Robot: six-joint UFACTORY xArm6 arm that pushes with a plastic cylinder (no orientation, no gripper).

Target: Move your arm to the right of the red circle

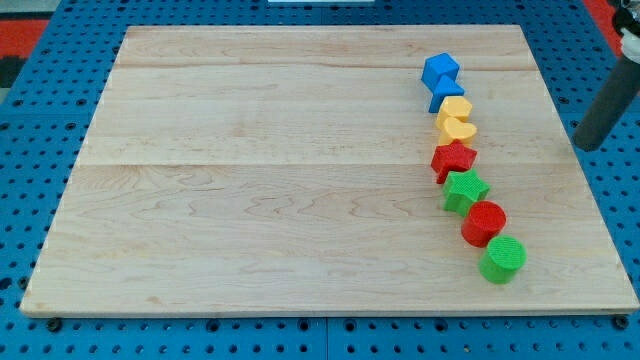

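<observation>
The red circle lies on the wooden board near the view's lower right, in a slanting chain of blocks. My tip is at the board's right edge, to the right of and above the red circle, well apart from it. The dark rod rises from the tip toward the view's top right corner. The tip touches no block.
The chain runs from top to bottom: two blue blocks, a yellow hexagon, a yellow heart, a red star, a green star, the red circle, a green circle. Blue pegboard surrounds the board.
</observation>
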